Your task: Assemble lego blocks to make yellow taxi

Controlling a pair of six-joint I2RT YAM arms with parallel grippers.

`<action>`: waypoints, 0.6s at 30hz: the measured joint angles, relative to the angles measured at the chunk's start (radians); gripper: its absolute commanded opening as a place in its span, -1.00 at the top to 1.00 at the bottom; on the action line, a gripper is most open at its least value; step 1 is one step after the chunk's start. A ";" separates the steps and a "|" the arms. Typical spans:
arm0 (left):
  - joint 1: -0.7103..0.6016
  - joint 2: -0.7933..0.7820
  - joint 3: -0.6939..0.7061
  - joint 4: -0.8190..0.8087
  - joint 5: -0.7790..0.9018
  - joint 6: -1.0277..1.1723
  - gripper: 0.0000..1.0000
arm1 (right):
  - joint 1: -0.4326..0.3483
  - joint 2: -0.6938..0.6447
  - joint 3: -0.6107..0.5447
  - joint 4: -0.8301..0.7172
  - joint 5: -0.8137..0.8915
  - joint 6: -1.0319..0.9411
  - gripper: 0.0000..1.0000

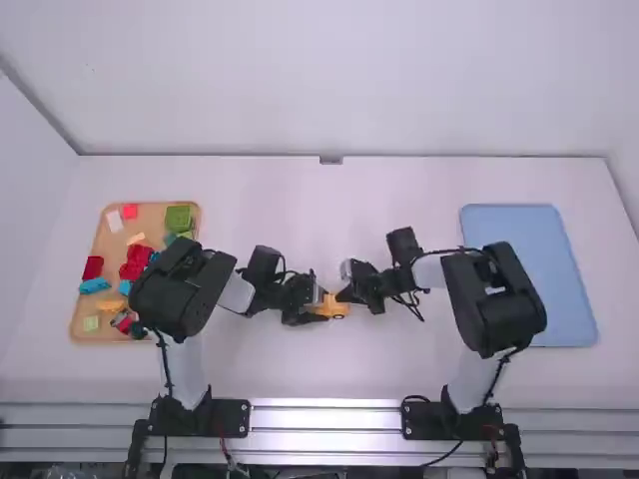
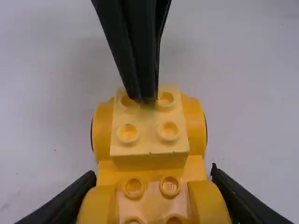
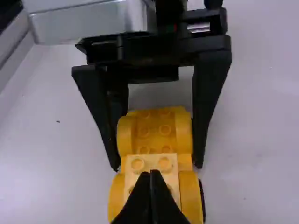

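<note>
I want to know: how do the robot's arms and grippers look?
The left arm and right arm have white links and bulky black joints. The left gripper and right gripper are black, with two narrow fingers each. Black cables run along both arms.

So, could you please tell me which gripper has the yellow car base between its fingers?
The left gripper: its fingers flank the yellow base. The right gripper is shut at the pale block.

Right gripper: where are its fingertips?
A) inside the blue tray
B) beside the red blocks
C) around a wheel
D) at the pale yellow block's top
D: from the left wrist, the right gripper shows closed, with its tips at the studs of the pale yellow block.
</note>
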 measured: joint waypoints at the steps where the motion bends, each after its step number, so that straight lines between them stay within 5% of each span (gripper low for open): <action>1: 0.001 0.000 0.000 0.000 0.001 -0.001 0.26 | 0.001 0.000 -0.023 0.069 -0.004 0.023 1.00; 9: 0.011 0.000 0.000 0.011 -0.004 -0.003 0.28 | 0.018 -0.053 -0.074 0.193 0.027 0.090 0.81; 10: 0.011 0.000 0.001 0.015 -0.007 -0.003 0.30 | 0.013 -0.092 -0.081 0.184 0.034 0.104 0.52; 12: 0.011 0.001 0.014 -0.005 -0.015 -0.003 0.35 | -0.007 -0.171 -0.084 0.182 0.038 0.137 -0.45; 13: 0.011 0.001 0.019 -0.011 -0.018 -0.003 0.35 | -0.016 -0.199 -0.083 0.183 0.041 0.149 -0.54; 14: 0.011 0.001 0.036 -0.030 -0.029 -0.003 0.31 | -0.034 -0.254 -0.084 0.186 0.048 0.177 -0.87; 18: 0.011 0.001 0.111 -0.124 -0.068 -0.003 0.19 | -0.080 -0.441 -0.077 0.186 0.103 0.284 -0.97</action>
